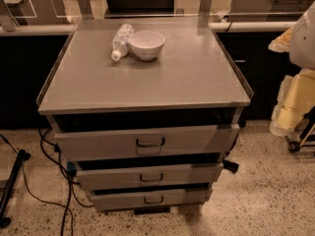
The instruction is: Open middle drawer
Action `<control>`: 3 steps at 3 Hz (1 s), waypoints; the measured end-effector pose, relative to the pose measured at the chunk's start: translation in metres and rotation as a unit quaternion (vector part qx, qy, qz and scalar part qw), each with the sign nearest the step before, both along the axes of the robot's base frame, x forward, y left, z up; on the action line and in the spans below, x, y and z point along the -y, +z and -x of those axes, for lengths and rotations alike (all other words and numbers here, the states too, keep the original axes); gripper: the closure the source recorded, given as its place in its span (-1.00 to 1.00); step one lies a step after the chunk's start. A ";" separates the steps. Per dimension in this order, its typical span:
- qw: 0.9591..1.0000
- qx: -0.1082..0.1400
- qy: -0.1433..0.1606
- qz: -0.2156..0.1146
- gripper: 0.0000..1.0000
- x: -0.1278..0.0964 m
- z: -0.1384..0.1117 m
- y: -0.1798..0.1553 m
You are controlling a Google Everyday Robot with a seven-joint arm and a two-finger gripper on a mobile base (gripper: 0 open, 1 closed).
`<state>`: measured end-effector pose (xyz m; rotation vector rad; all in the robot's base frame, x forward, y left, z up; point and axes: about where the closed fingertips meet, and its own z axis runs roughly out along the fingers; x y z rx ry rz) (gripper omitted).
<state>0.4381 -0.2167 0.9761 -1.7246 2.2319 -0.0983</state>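
The grey metal cabinet point(147, 77) has three drawer fronts stacked below its top. The middle drawer point(187, 173) is the long, low front between the taller top drawer point(197, 139) and the narrowest bottom drawer point(182, 196). Its small dark loop handle point(151, 178) sits at its centre. A dark gap shows above each front. My arm and gripper point(290, 104) show as white and cream shapes at the right edge, higher than the top drawer, well to the right of the cabinet and touching nothing on it.
A white bowl point(146, 44) and a clear bottle point(121, 41) lying on its side sit at the back of the cabinet top. Black cables point(58, 173) and a black stand point(12, 181) lie on the floor at left. A small caster point(294, 145) is at right.
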 end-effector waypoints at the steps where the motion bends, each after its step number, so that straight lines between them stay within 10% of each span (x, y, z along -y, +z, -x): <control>1: 1.000 0.009 -0.004 -0.007 -1.00 0.003 0.002 -0.009; 3: 0.999 -0.009 -0.022 -0.021 -1.00 0.020 0.012 -0.070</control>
